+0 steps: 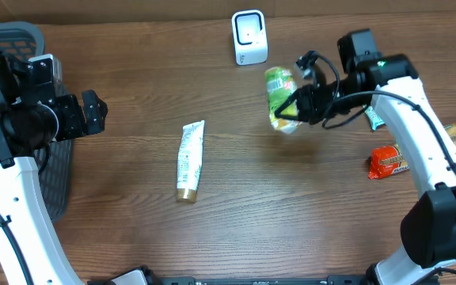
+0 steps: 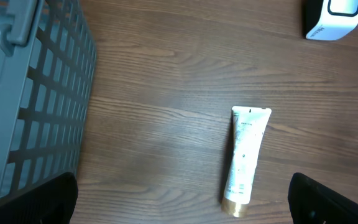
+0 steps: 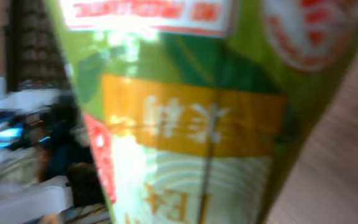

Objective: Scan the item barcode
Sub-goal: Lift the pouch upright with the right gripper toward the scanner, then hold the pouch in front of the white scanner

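Green snack bag (image 1: 280, 99) hangs clamped in the right gripper (image 1: 298, 107), raised just beside the white scanner (image 1: 249, 37). The left gripper (image 1: 85, 111) sits far from the scanner. Left wrist: its fingers (image 2: 36, 202) are spread and empty, with a tube (image 2: 245, 158) lying short of the scanner. Right wrist: the bag fills the blurred view. Its crinkly film could fold over the barcode or slip.

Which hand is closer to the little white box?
Right. The right hand holds a green packet close by the white box; the left hand sits far left.
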